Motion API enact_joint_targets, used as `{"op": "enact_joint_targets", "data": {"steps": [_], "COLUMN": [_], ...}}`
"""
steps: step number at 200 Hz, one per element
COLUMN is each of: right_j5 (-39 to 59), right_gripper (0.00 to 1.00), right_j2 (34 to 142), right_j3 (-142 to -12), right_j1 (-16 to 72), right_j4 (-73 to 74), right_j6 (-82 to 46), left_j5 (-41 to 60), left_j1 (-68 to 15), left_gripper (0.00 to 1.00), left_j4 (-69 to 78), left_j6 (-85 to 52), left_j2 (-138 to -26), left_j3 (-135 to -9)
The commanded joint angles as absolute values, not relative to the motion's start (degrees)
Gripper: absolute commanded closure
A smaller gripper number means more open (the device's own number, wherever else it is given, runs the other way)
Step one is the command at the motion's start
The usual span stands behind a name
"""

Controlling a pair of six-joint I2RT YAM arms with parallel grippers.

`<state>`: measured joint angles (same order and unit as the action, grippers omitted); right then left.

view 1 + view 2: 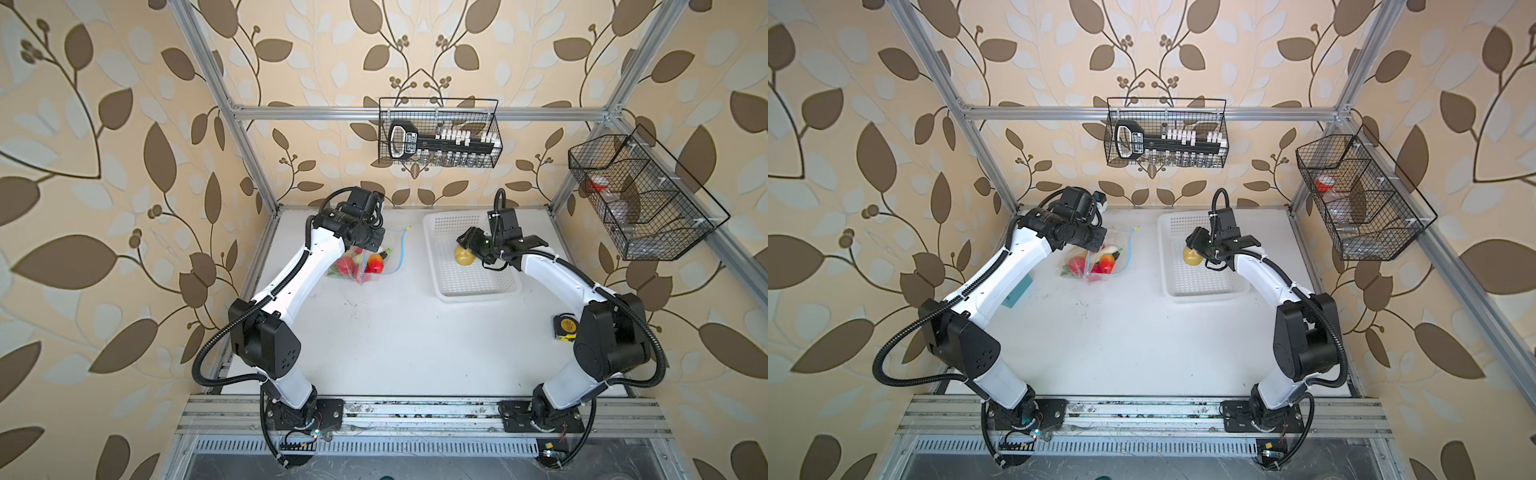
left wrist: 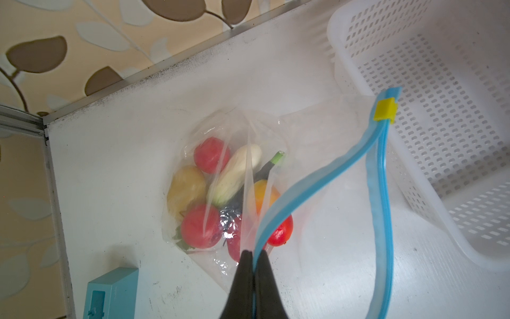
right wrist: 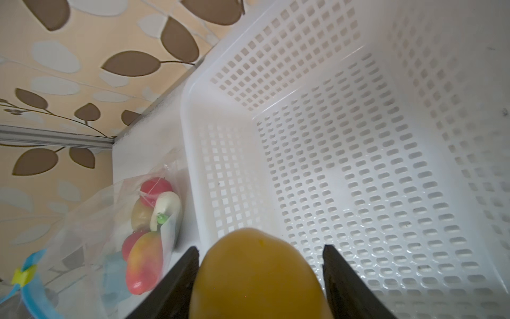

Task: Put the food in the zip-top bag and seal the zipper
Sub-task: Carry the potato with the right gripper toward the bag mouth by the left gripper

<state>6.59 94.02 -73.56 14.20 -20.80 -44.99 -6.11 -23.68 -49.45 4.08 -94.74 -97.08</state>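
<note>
Two grippers: the left gripper (image 2: 253,252) pinches the zipper (image 2: 317,176) of the zip-top bag (image 2: 234,127), which rests on the surface (image 1: 395,332) with food (image 2: 234,174) inside. The right gripper (image 3: 260,248) holds a potato (image 3: 259,281) above the basket (image 3: 303,69).

light: bright, even — soft shadows | edges: bowed | right wrist: potato (image 3: 256,276) blurred

Yellow potato (image 3: 259,279) between claw (image 3: 260,247) fingers (image 3: 176,281), white basket (image 3: 358,165)

zip-top bag (image 2: 242,129), zipper (image 2: 303,193) open, food (image 2: 201,226) inside; 1 potato (image 3: 256,276) outside.
</note>
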Motion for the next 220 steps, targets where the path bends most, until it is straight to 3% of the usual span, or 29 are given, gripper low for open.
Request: {"op": "enact_joint_targets", "data": {"steps": [1, 100, 220], "right_j5": [7.7, 7.5, 5.1], "right_gripper": [0.56, 0.55, 0.55], "right_j2": [91.3, 89.5, 96.5], "right_j3": [-72.5, -73.9, -84.3], "right_j1": [15.0, 22.4, 33.8], "right_j4": [-19.0, -13.4, -10.0], "right_j6": [-46.5, -49.8, -49.7], "left_j5": [-5.8, -5.2, -5.2], "left_j1": [-24.0, -24.0, -24.0], "left_gripper": [1.0, 1.0, 1.0], "left_j4": [-49.3, -49.3, -49.3], "left_j6": [4.1, 4.0, 4.0], "left_j2": [-93.9, -93.9, -93.3], "left_j3": [-97.9, -97.9, -97.7]}}
